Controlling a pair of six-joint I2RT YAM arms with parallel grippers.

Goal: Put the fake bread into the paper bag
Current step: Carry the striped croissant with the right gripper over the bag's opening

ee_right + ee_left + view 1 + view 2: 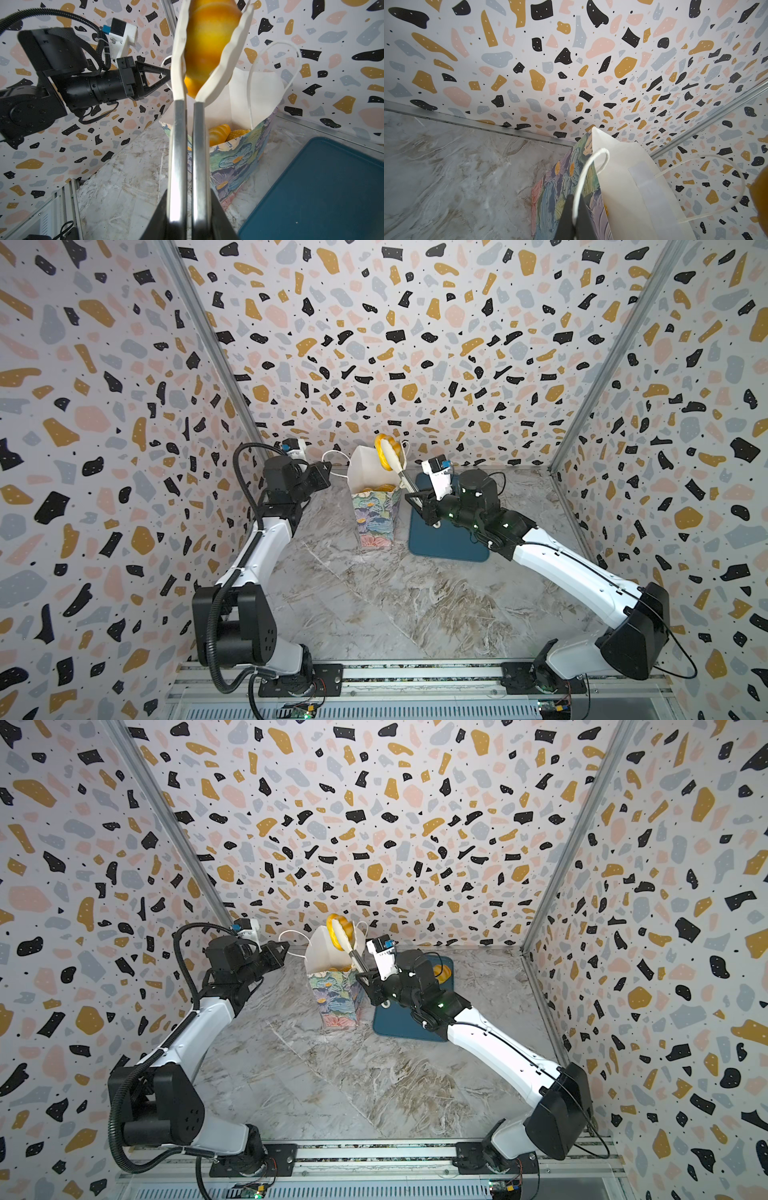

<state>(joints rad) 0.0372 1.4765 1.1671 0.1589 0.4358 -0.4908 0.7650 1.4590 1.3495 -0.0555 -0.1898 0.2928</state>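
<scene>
Croissant (pixel 384 452) above paper bag (pixel 376 516) mouth, pinched in tongs (pixel 178 145); my right gripper (pixel 188 220) clenched on tongs. My left gripper (pixel 572 209) clamped on bag's cord handle (pixel 591 164). Other pastries (pixel 220 133) inside bag.

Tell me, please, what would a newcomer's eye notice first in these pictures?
First, the glossy golden croissant pinched in white-tipped metal tongs, which the right claw holds up above the open floral paper bag at the back of the marble table. Next, the left claw, shut on the bag's white cord handle, and the loud terrazzo-patterned walls all around.
</scene>
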